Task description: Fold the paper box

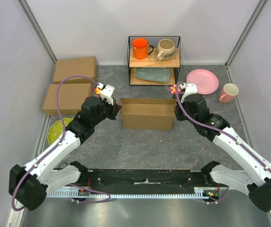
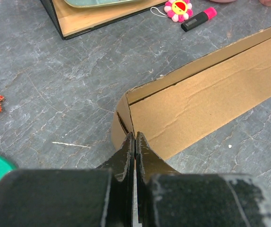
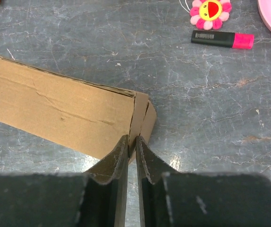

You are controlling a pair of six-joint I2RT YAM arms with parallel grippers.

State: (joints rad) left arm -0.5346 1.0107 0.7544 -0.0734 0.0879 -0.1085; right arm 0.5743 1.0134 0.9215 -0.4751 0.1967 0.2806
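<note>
The paper box (image 1: 147, 115) is a shallow brown cardboard box, open at the top, in the middle of the table. It also shows in the left wrist view (image 2: 206, 94) and the right wrist view (image 3: 55, 109). My left gripper (image 1: 115, 109) is at the box's left end. Its jaws are pressed together, and the tips (image 2: 134, 137) touch the box's corner. My right gripper (image 1: 175, 105) is at the box's right end. It is shut on the folded end wall (image 3: 132, 139), with a cardboard layer between the fingers.
Two other brown boxes (image 1: 75, 69) (image 1: 67, 98) lie at the back left. A wire shelf (image 1: 153, 61) with two mugs and a teal plate stands behind. A pink plate (image 1: 202, 81) and a pink mug (image 1: 228, 92) are at the right. A flower toy (image 3: 210, 12) and a highlighter (image 3: 223, 39) lie near the right gripper.
</note>
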